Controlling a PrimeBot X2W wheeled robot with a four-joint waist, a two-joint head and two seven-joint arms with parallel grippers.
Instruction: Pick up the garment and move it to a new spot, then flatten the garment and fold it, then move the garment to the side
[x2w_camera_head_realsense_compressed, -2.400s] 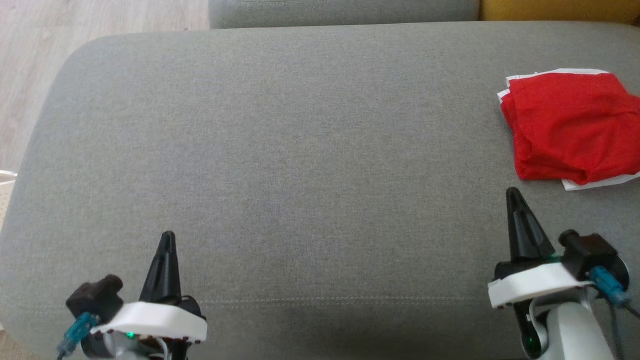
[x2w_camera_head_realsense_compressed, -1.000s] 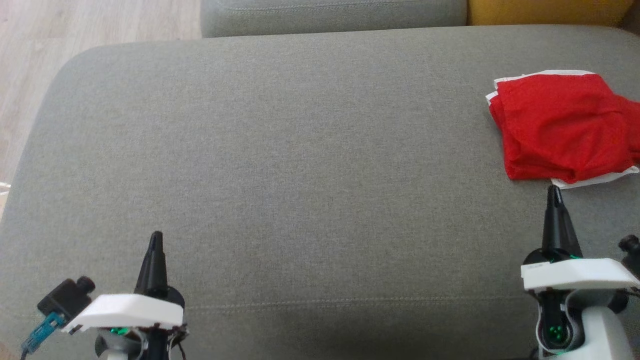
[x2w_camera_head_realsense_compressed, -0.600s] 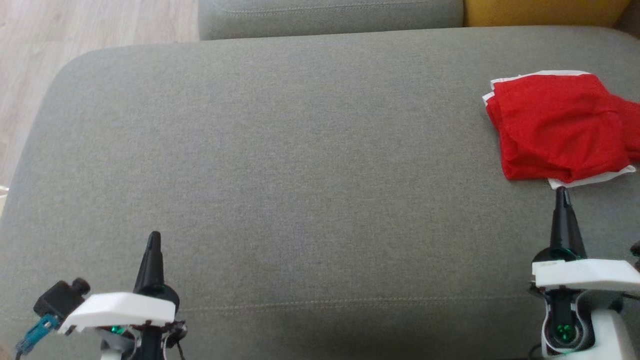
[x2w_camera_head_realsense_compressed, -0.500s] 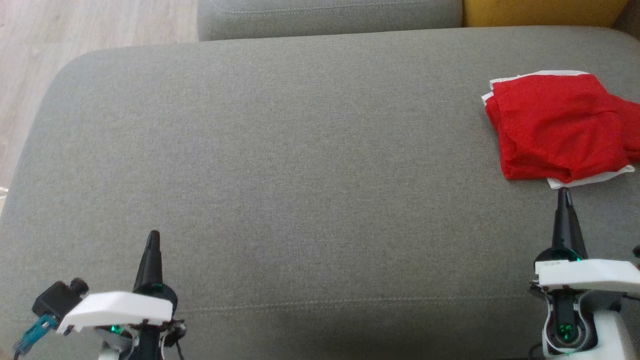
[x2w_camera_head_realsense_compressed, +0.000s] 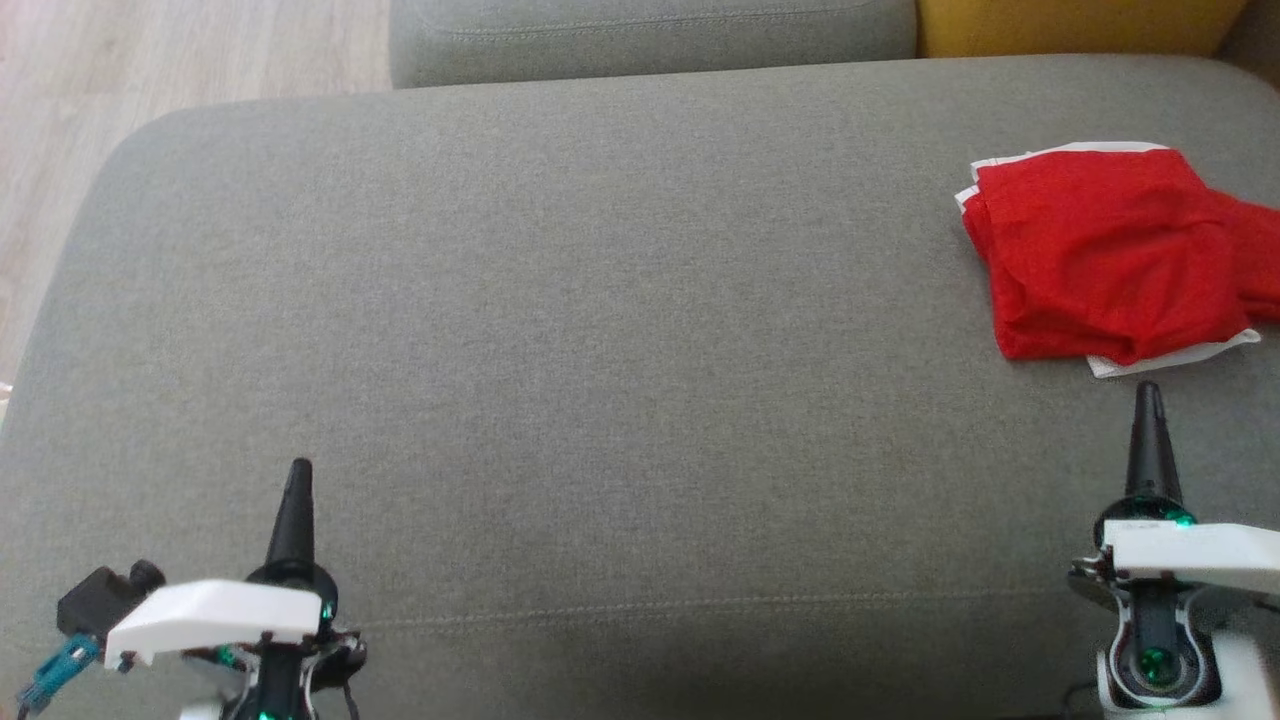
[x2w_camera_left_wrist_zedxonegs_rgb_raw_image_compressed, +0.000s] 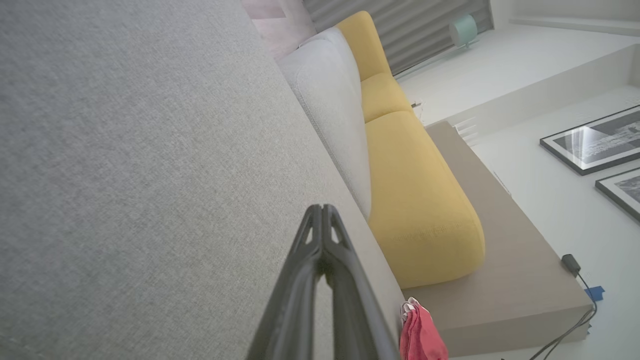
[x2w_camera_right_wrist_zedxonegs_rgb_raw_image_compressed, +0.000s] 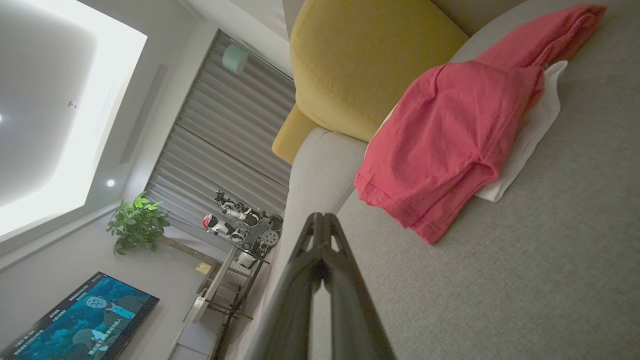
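Left gripper (x2w_camera_head_realsense_compressed: 298, 472) and right gripper (x2w_camera_head_realsense_compressed: 1148, 392) both closed on nothing; red garment (x2w_camera_head_realsense_compressed: 1100, 250) lies at the right end of the seat cushion (x2w_camera_head_realsense_compressed: 600, 300).

You have the grey seat cushion spanning the head view, with a grey back cushion (x2w_camera_head_realsense_compressed: 650, 35) and a yellow cushion (x2w_camera_head_realsense_compressed: 1070, 25) along its far edge and pale wood floor (x2w_camera_head_realsense_compressed: 150, 50) past its left end. The red garment lies folded, resting on a white layer (x2w_camera_head_realsense_compressed: 1170, 355) that shows along its far and near sides; whether that layer belongs to the garment cannot be told. Your right gripper hangs just short of the white near edge, apart from it, fingers pressed tip to tip. Your left gripper sits well apart at the lower left over bare seat, fingers likewise together.
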